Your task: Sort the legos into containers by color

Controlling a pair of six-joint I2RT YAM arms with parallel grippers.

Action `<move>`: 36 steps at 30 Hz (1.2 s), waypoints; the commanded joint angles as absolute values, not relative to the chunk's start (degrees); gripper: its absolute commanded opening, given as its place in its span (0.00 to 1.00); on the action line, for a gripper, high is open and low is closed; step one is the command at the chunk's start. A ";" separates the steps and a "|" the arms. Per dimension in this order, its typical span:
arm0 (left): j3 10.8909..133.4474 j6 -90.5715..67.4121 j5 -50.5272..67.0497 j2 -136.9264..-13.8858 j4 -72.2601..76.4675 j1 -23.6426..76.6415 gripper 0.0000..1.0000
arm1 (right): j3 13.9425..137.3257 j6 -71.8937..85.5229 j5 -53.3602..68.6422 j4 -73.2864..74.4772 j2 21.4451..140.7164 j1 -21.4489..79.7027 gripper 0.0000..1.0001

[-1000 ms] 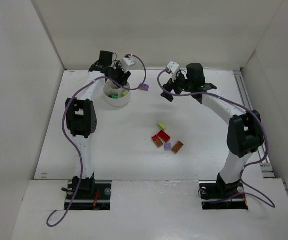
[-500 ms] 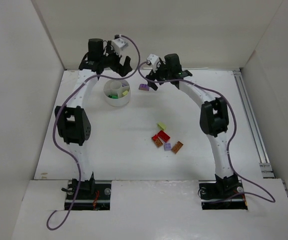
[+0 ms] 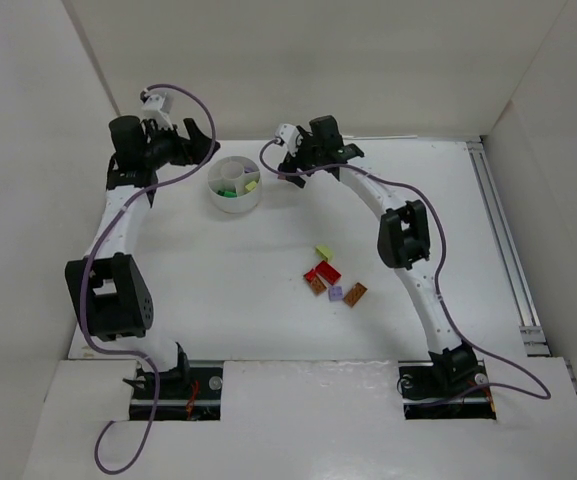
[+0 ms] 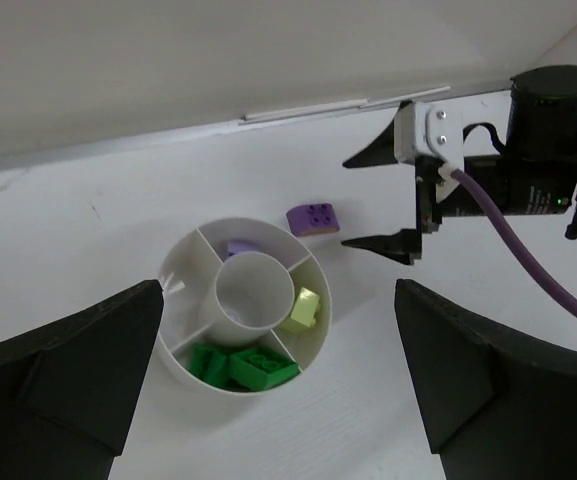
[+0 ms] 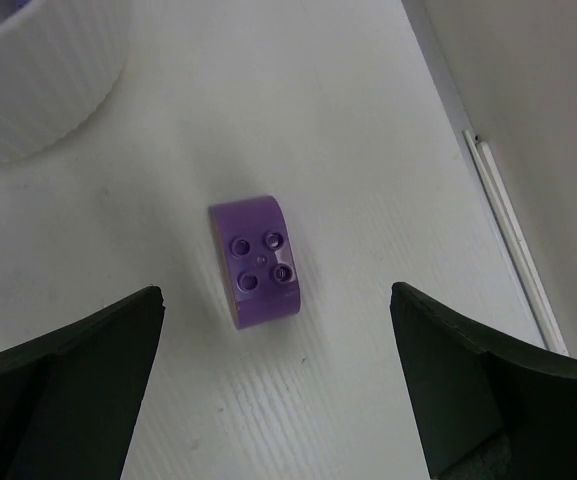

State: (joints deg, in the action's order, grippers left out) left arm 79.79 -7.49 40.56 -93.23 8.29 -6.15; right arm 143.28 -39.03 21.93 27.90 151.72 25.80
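Left gripper [image 3: 200, 140]: swung away left of dish [image 3: 235, 207], jaws now wide, empty, so drop looks done. Dish holds greens, yellow-green, lilac, each in own wedge. Lilac brick [image 5: 258, 262] on table just right of dish. Right gripper [image 4: 348, 202] moved in over it, jaws spread, holding nothing; likely next pick. Loose bricks [image 3: 330, 280] still mid-table.

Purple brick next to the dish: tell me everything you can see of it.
The purple brick is a small, glossy plastic piece in lilac-purple, with both ends rounded. Four round studs form a square cluster on its upper face. It lies flat, studs up, on the white table, just outside the white dish and apart from its wall. The right end effector hangs open above it, one finger on either side, not touching it. Only the table touches it.
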 commanded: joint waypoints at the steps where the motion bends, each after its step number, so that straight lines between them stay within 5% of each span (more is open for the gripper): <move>1: 76.21 -11.51 37.71 -85.18 14.24 -5.01 1.00 | 149.06 -39.12 21.53 28.74 152.75 26.81 1.00; 30: 76.29 -12.04 33.84 -82.97 10.28 -5.01 1.00 | 147.74 -6.86 40.24 15.30 161.36 22.41 1.00; 36: 76.90 -9.94 31.38 -84.11 8.26 -5.01 1.00 | 148.36 -1.93 42.28 13.18 163.65 22.41 0.82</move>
